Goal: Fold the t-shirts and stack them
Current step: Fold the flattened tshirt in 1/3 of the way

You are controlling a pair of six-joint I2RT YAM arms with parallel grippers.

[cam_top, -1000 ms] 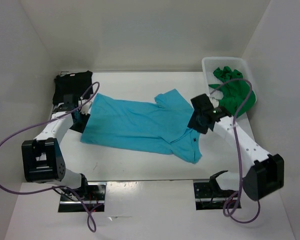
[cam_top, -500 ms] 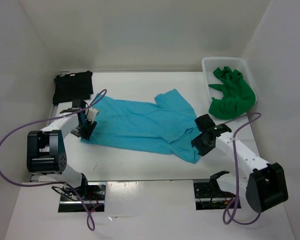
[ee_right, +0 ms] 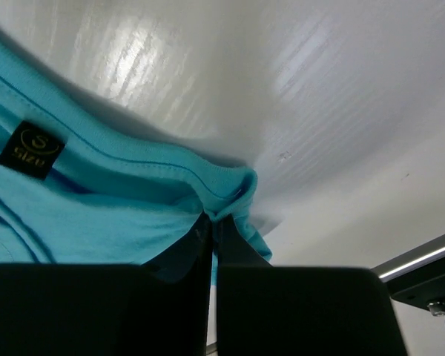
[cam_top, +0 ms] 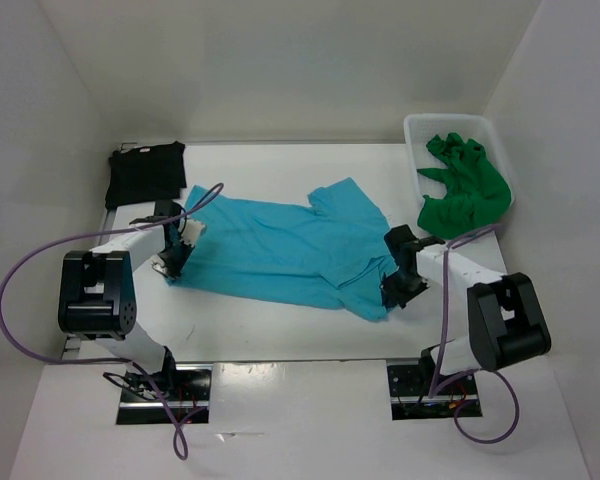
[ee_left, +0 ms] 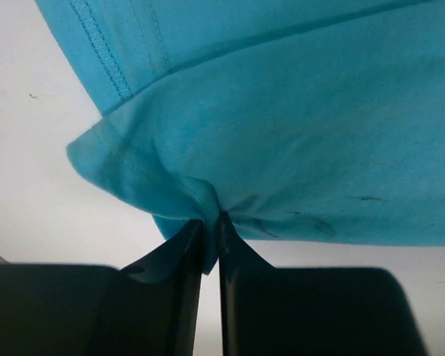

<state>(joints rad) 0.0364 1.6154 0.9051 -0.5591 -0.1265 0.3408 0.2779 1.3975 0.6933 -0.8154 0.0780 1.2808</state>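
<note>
Both arms bent low over the worktop (cam_top: 280,335). The left end effector (cam_top: 172,260) is clamped on a corner of the turquoise shirt (cam_top: 280,250); the right end effector (cam_top: 400,287) is clamped on its near right corner. Shirt lies spread between them.

left hand (ee_left: 210,222): moved nearer, closed on blue shirt (cam_top: 280,250) left corner | right hand (ee_right: 211,219): pulled back nearer, closed on its near right corner

The left gripper (ee_left: 211,221) pinches a bunched corner of the blue shirt (ee_left: 304,126), black jaws nearly meeting on the cloth; a stitched hem (ee_left: 104,59) runs above, white table (ee_left: 30,178) at left
</note>
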